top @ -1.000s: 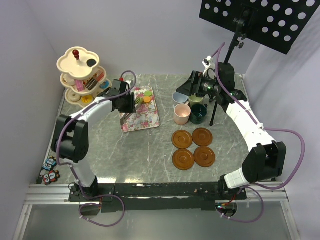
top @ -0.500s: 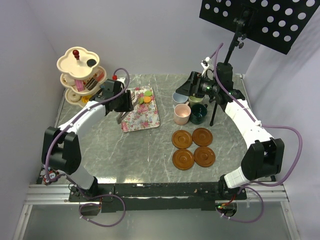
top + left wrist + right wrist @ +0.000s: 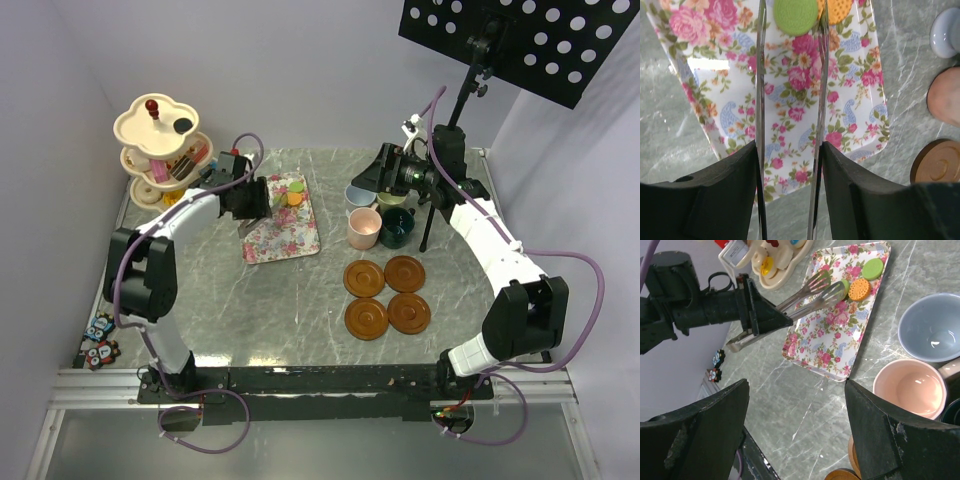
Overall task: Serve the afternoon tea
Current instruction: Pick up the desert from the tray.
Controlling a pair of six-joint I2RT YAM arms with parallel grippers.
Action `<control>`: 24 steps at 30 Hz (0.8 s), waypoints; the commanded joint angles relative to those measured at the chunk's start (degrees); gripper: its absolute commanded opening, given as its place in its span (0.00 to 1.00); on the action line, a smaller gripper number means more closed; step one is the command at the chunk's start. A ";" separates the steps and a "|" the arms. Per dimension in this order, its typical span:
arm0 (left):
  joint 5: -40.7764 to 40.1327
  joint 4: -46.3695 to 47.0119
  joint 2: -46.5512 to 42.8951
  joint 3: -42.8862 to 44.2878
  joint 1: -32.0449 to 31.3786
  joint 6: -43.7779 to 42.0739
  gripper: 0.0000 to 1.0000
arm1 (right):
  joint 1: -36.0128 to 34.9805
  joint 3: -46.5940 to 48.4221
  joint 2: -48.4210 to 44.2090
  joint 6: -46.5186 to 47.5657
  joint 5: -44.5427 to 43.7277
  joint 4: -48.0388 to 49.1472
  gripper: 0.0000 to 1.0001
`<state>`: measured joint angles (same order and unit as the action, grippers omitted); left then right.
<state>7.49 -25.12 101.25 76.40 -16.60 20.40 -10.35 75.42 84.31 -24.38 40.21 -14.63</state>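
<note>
My left gripper [image 3: 256,199] [image 3: 790,150] holds the metal tongs [image 3: 760,75] [image 3: 805,295], one finger against each arm. The tong tips reach over the floral tray [image 3: 285,238] [image 3: 710,75] toward a green macaron [image 3: 795,15] [image 3: 872,268] and an orange one [image 3: 839,9] [image 3: 859,288]. The cream three-tier stand [image 3: 160,150] with small cakes rises at the back left. My right gripper [image 3: 368,180] [image 3: 797,430] hangs open and empty beside the light blue mug [image 3: 360,195] [image 3: 932,330], light green mug [image 3: 392,198], pink mug [image 3: 363,228] [image 3: 910,387] and dark green mug [image 3: 397,226].
Several round brown saucers [image 3: 386,295] lie in a square in front of the mugs. A black stand pole [image 3: 428,225] rises just right of the mugs under a perforated black board [image 3: 520,40]. Small toy pieces [image 3: 98,340] lie off the table's left edge.
The left arm's elbow swung out and back, and its wrist shifted slightly toward the stand. The tongs' arms have spread wider between the fingers. The right arm has not moved.
</note>
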 commanded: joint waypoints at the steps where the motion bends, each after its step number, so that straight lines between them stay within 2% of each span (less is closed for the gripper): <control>1: 3.32 0.26 3.33 5.06 0.69 -1.59 0.56 | 0.33 2.01 -0.38 0.56 0.40 1.19 0.83; 11: 5.17 -1.15 6.59 7.27 1.22 -2.21 0.54 | 0.33 2.28 -0.29 0.74 -0.04 0.75 0.83; 19: 5.78 1.65 0.09 1.92 2.18 -0.63 0.56 | 0.33 1.75 -0.90 0.74 -0.30 0.92 0.83; 24: 4.91 1.49 -0.53 0.06 3.15 -0.36 0.58 | 0.33 0.70 -1.52 0.56 -0.48 1.19 0.83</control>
<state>11.73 -25.98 103.90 77.01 -14.37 19.40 -10.35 75.44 84.33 -24.34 39.90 -14.68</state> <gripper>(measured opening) 0.577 0.833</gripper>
